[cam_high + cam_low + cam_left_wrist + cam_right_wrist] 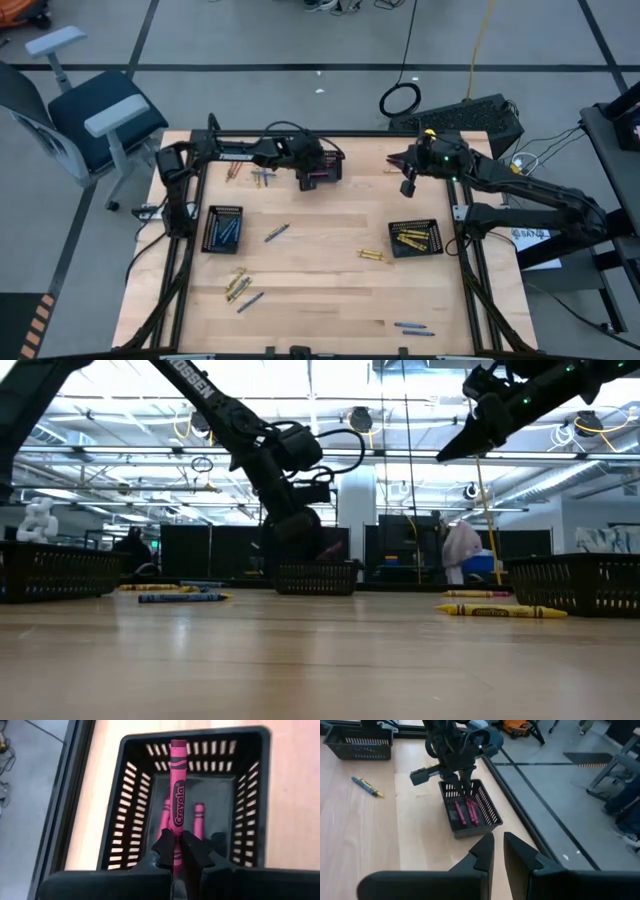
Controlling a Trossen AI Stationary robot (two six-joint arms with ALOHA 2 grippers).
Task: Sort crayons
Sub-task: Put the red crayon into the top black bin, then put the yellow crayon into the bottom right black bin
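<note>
The left gripper [174, 851] hangs directly over the black mesh basket [131, 795] at the far edge of the surface [320, 290], its jaws clamped on one end of a pink crayon [177, 795] that points down into the basket. Two more pink crayons [465, 812] lie on the basket floor. The right gripper [498, 851] is raised above the far right part of the surface, jaws nearly together with only a narrow gap and holding nothing. A crayon is judged to be light, stiff and thin, with a paper wrapper that gives fair friction; the wax can snap if bent or pinched hard, so the hold is best taken across the wrapped barrel near one end or the middle, with low force. Count, from the high view: three baskets in all, one on the left with blue crayons [225, 229], one on the right with yellow crayons [411, 239], and the far one with pink. Loose on the surface are roughly a dozen crayons in small groups, blue [413, 327] and yellow [372, 256] among them; the exact number probably cannot be fixed, since the sticks lie close together and show very small.
</note>
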